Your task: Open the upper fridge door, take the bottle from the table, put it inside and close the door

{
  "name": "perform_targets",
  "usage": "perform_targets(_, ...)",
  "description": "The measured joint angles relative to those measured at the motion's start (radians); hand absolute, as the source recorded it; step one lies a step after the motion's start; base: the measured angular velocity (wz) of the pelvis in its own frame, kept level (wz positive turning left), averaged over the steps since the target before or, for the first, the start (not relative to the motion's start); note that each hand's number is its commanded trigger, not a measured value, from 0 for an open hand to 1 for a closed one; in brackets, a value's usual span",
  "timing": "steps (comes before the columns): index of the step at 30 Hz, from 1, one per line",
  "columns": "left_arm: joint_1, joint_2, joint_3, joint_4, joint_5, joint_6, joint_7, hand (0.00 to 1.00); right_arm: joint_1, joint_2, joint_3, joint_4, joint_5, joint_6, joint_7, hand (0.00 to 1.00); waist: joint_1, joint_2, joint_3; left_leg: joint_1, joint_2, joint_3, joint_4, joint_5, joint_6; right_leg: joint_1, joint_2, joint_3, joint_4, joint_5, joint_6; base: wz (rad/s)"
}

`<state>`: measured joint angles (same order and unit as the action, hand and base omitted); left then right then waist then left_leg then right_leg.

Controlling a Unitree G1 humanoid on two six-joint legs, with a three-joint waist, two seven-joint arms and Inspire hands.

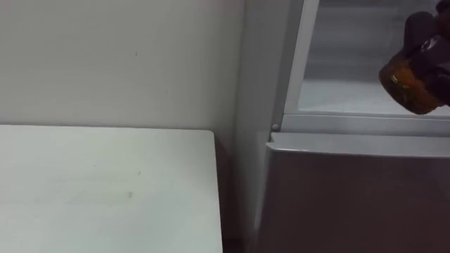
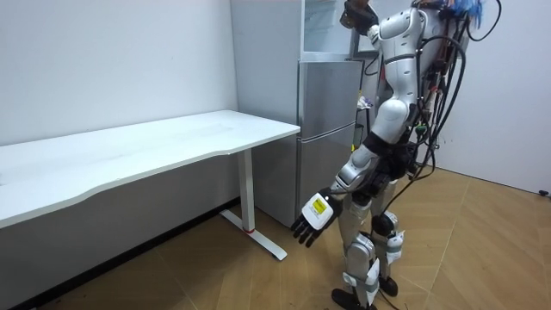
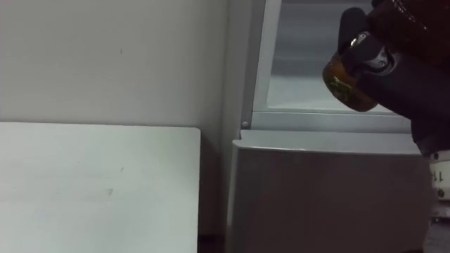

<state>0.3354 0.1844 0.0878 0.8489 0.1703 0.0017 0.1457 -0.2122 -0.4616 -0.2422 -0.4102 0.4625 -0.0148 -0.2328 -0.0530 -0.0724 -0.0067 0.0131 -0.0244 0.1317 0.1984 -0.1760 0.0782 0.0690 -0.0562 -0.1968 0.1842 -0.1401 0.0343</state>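
Right robot hand grasps the amber bottle, raised at the open upper fridge compartment, above the closed lower door. Left robot hand hangs released, low; white surface stands left of the fridge.

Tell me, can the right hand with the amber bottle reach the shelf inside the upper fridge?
Probably yes. The right hand, curled round the amber bottle, is at the open upper compartment of the grey fridge; its pale shelf looks bare ahead.
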Motion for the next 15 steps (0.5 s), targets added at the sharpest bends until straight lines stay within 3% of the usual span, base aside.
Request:
perform_targets(10, -0.008, -0.014, 0.029, -0.038, 0.001, 0.003, 0.003, 0.0, -0.02, -0.004, -0.04, 0.192, 0.001, 0.011, -0.129, 1.0, 0.033, -0.002, 0.0033, -0.003, -0.002, -0.013, 0.0, 0.0, 0.0, -0.003, -0.002, -0.012, 0.002, -0.001, -0.001, 0.03)
perform_targets(15, 0.005, -0.013, 0.039, -0.054, -0.002, 0.015, 0.003, 0.0, -0.109, -0.009, -0.044, 0.376, -0.001, 0.041, -0.212, 1.0, 0.033, -0.008, 0.0066, -0.009, -0.005, -0.028, 0.003, 0.001, -0.001, -0.002, -0.003, -0.032, 0.004, -0.002, -0.001, 0.08)
